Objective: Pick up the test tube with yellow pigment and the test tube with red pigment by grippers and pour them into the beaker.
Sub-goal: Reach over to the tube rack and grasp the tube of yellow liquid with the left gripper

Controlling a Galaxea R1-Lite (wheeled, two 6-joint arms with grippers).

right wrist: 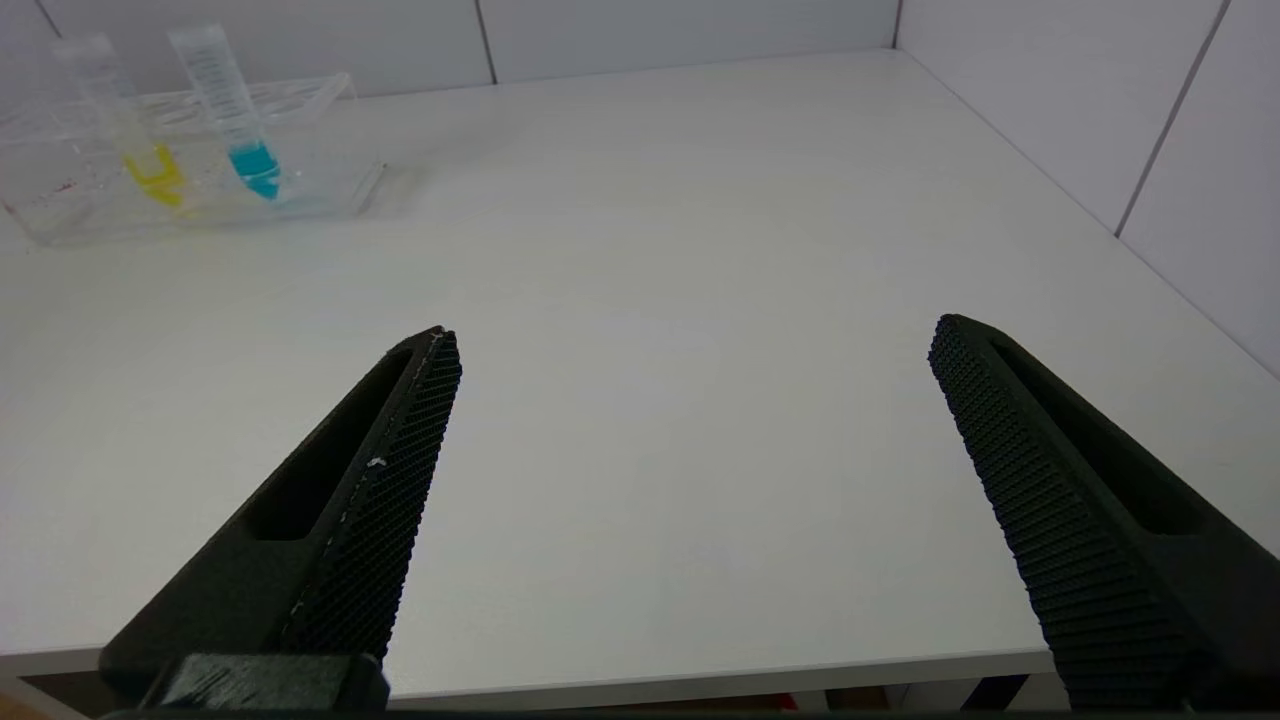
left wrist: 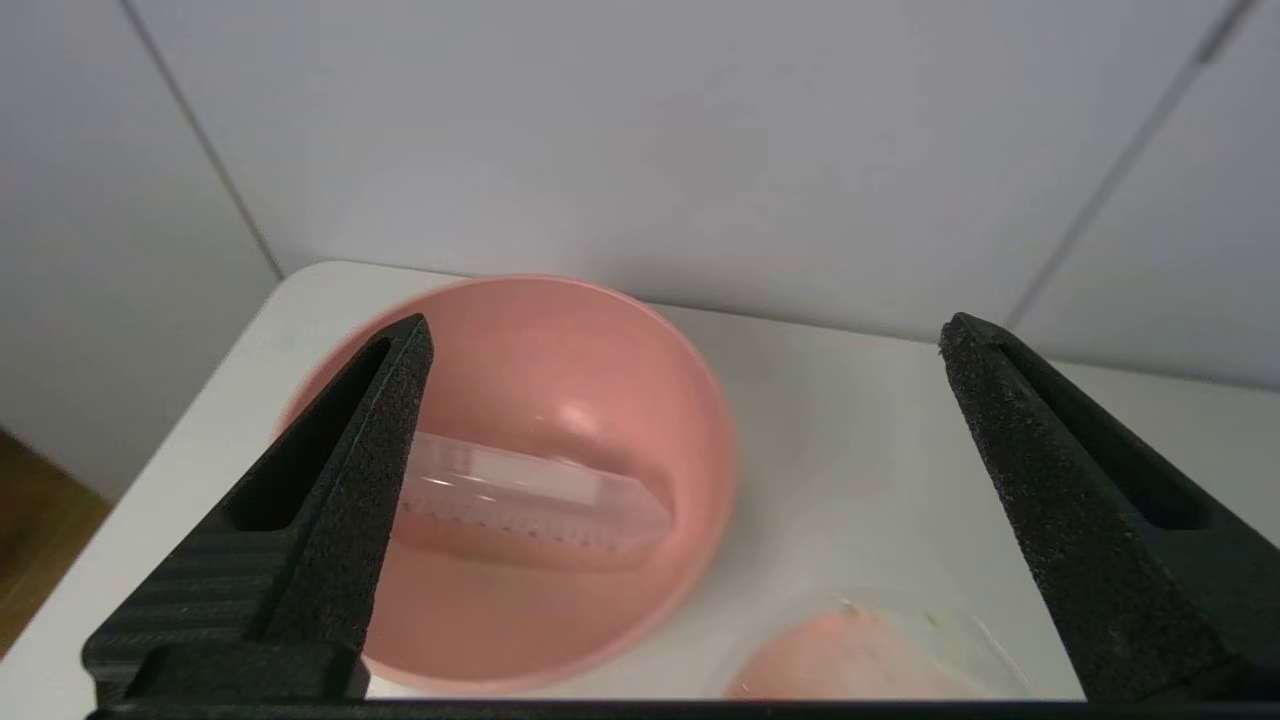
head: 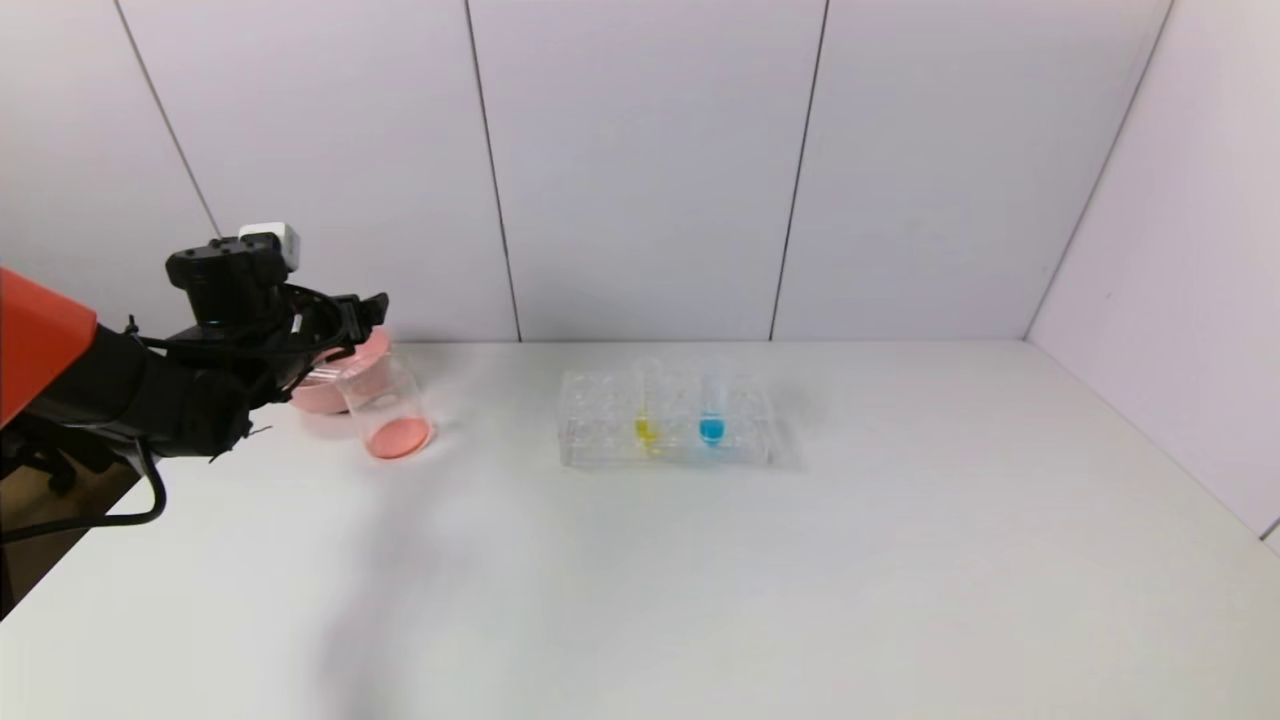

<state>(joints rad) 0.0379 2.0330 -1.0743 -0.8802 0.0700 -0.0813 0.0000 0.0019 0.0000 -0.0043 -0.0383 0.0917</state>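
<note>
The yellow test tube (head: 647, 418) stands upright in the clear rack (head: 600, 445) at mid table; it also shows in the right wrist view (right wrist: 150, 170). The beaker (head: 385, 405) stands at the left with pink-red liquid at its bottom; it also shows in the left wrist view (left wrist: 870, 665). No tube holding red liquid shows. A clear empty tube (left wrist: 530, 495) lies in the pink bowl (left wrist: 560, 350). My left gripper (head: 360, 320) is open and empty above the bowl and beaker (left wrist: 685, 335). My right gripper (right wrist: 695, 340) is open and empty over the table's front edge, out of the head view.
A blue-liquid tube (head: 711, 420) stands in the rack right of the yellow one, also in the right wrist view (right wrist: 250, 160). The pink bowl (head: 335, 385) sits behind the beaker at the table's back left corner. White walls close the back and right sides.
</note>
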